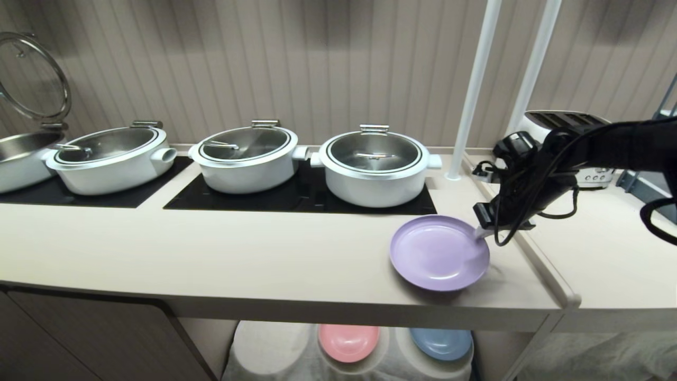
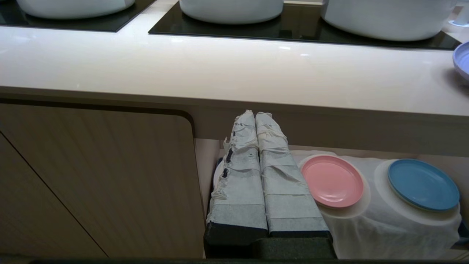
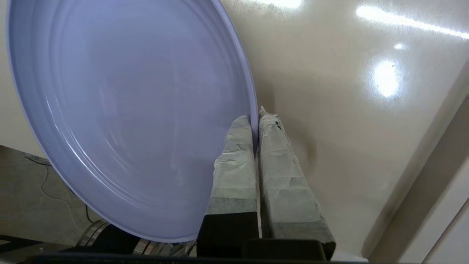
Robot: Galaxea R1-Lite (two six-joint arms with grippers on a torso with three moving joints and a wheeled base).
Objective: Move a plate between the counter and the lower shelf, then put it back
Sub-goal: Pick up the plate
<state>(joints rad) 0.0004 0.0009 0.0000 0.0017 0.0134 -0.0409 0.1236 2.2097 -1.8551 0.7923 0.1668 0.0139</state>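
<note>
R gripper (image 1: pixel 482 230) pinches plate (image 1: pixel 439 253) rim, plate hanging ahead of tips; keep it level, lower gently w/o scraping counter (image 1: pixel 211 248).

lilac plate (image 1: pixel 439 253), beige counter (image 1: pixel 211 254), pink plate (image 1: pixel 348 341), blue plate (image 1: pixel 441 343), white pots (image 1: pixel 374 168)

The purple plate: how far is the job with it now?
The right gripper is shut on the rim of the plate, which hangs tilted over the counter. On the lower shelf, one hump beside the pink plate and blue plate looks free. The remaining steps cannot be told.
</note>
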